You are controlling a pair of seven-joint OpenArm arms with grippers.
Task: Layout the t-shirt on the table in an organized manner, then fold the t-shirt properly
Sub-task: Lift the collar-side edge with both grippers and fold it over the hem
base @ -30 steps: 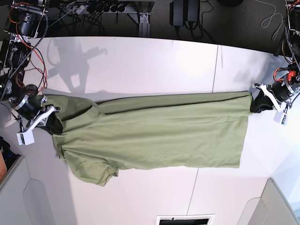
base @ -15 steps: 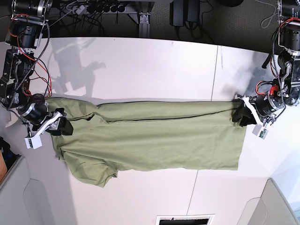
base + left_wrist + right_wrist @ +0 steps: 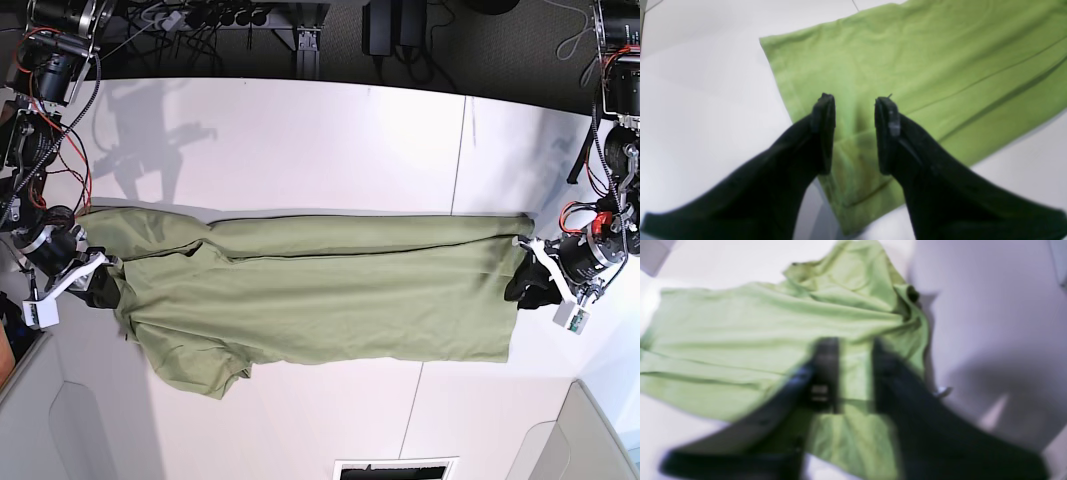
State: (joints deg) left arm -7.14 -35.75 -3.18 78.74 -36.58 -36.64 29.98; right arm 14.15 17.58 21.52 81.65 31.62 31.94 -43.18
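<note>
The olive-green t-shirt (image 3: 320,290) lies stretched across the white table (image 3: 300,140), hem at the right, collar and sleeves at the left. One sleeve is bunched at the lower left. My left gripper (image 3: 524,282) hangs over the hem's corner. In the left wrist view it (image 3: 855,113) is open, with the flat t-shirt (image 3: 907,60) beneath and nothing pinched. My right gripper (image 3: 102,287) is at the shoulder end. In the blurred right wrist view it (image 3: 853,366) has its jaws apart over the rumpled t-shirt (image 3: 773,326).
A thin dark seam (image 3: 460,150) crosses the tabletop at the right. Cables and equipment (image 3: 200,20) line the back edge. Grey bins sit at the front left (image 3: 60,420) and front right (image 3: 590,430) corners. A dark slot (image 3: 395,468) sits at the front edge.
Both grippers have let go of the shirt's ends and opened. The shirt has settled onto the table. Both arms have shifted toward the front edge.
</note>
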